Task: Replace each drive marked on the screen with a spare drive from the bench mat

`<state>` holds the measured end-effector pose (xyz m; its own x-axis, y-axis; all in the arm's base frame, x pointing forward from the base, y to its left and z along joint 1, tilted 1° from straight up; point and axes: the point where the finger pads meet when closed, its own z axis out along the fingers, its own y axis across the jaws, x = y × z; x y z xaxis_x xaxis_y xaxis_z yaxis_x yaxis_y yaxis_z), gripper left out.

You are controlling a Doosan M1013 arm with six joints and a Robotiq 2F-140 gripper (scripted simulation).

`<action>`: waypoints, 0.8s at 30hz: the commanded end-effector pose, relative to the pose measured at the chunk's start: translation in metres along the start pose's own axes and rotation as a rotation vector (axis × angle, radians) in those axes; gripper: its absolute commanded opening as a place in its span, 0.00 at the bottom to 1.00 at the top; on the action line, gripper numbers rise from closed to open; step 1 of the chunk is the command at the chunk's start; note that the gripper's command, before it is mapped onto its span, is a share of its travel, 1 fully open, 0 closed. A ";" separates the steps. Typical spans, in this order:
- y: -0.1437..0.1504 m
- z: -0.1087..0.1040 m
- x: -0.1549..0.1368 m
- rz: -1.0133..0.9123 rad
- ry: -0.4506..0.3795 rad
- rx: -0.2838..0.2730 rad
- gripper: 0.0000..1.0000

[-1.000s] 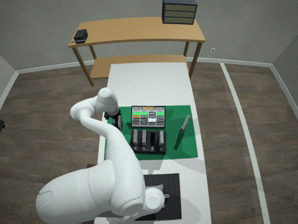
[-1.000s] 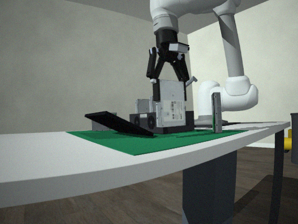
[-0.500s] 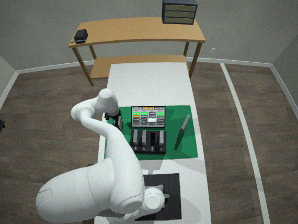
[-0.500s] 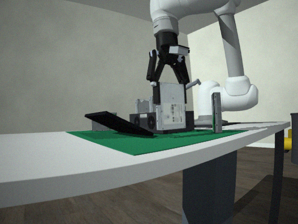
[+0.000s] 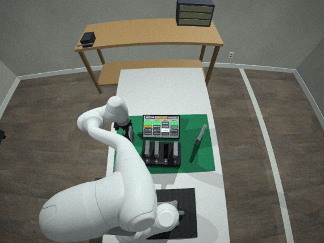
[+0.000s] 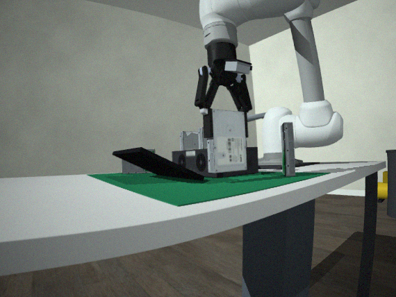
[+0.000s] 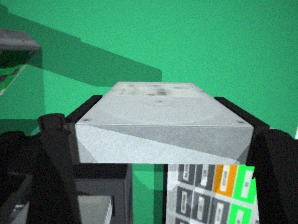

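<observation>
Exterior view, left to right: we see the white table [image 6: 69,215], matte and smooth with a rounded edge, carrying the flat green mat [image 6: 194,189]. At left centre of the frame the screen [image 6: 156,163] shows as a thin black slab tilted up from the mat. Behind it stands the dock [image 6: 194,160], a dark boxy unit with two round fan grilles on its near face; grey drive tops rise above it.

At frame centre, the gripper [image 6: 224,112] hangs vertically from the glossy white arm. Its black fingers are clamped partway closed on the two narrow edges of a drive [image 6: 227,143]. This held drive is a flat rectangular block, brushed grey metal with a pale printed label on the lower half of its broad face. It stands upright with its lower edge low in front of the dock; we cannot tell whether it touches the mat.

Right of centre, a spare drive [image 6: 288,149] stands on edge on the mat, thin and grey with a green strip along one side.

Top view: the dock [image 5: 162,154] holds three seated drives, with the third bay from the left dark. The screen [image 5: 161,126] displays green, orange and grey tiles. The held drive [image 5: 130,133] sits left of the screen, over the mat's left edge.
</observation>
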<state>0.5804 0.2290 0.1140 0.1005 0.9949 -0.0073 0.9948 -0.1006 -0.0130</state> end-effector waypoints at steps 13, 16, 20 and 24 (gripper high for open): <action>0.000 0.000 0.000 0.000 0.001 -0.001 0.10; 0.000 0.000 0.000 0.000 0.001 -0.001 0.10; 0.000 0.001 0.000 0.000 0.001 -0.001 0.10; 0.000 0.002 0.000 0.000 0.001 -0.001 0.10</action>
<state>0.5804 0.2289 0.1120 0.1005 0.9949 -0.0073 0.9948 -0.1006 -0.0130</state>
